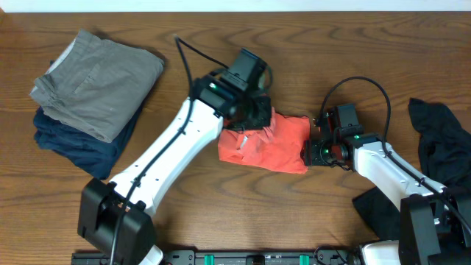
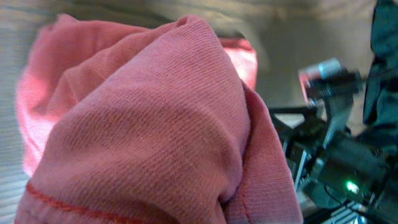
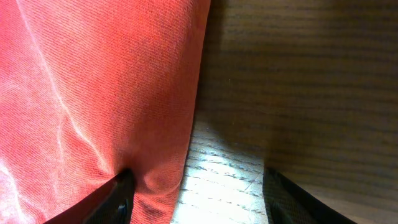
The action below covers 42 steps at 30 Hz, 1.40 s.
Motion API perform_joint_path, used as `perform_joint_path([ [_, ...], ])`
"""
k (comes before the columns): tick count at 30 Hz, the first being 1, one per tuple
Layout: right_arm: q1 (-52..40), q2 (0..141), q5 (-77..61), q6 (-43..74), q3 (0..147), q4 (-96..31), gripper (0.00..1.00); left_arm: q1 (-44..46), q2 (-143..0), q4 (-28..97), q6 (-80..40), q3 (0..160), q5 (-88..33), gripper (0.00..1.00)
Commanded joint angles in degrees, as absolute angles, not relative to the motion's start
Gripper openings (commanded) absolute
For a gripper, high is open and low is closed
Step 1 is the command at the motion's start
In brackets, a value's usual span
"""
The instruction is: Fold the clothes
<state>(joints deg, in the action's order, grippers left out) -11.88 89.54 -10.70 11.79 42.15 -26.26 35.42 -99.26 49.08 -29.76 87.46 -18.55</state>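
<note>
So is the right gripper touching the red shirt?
Touching. Right wrist view: the red shirt bulges against one finger of the open right gripper; the other finger stands over bare table.

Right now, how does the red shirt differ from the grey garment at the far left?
The red shirt lies on the table; the grey garment rests on a navy garment. The red shirt has the left gripper and right gripper at its edges; the grey garment is untouched. The red shirt is crumpled; the grey garment is folded.

Even overhead light; blurred, shadowed wrist views
</note>
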Motion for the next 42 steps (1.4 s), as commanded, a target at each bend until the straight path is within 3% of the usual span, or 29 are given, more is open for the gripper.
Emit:
perform_joint_path([
  [1,-12.45,90.13,-10.98,12.21,41.60,-26.26,0.64,37.80,-100.62,48.84,-28.84,88.33,-16.82,0.06],
  [20,-12.45,90.13,-10.96,12.19,41.60,-26.55,0.67,43.75,-109.69,37.58,-35.29,88.33,-16.88,0.07],
  [22,-12.45,90.13,-10.96,12.19,41.63,-26.52,0.68,43.75,-109.69,36.84,-36.12,88.36,-17.72,0.25],
  [25,-12.29,89.89,-10.22,12.16,42.00,-27.09,0.75,43.72,-109.67,35.44,-35.57,88.38,-20.53,0.40],
  [27,-11.77,89.08,-8.38,12.16,43.07,-28.75,0.77,43.16,-109.27,35.75,-33.39,88.55,-21.02,0.42],
  [35,-5.28,81.93,-3.90,12.05,55.88,-44.36,0.80,32.38,-103.96,42.87,-28.84,88.60,-19.33,0.42],
  [42,-4.91,78.28,-27.51,4.34,62.54,-46.78,0.77,22.13,-104.18,47.53,-27.42,87.20,-18.50,0.42],
])
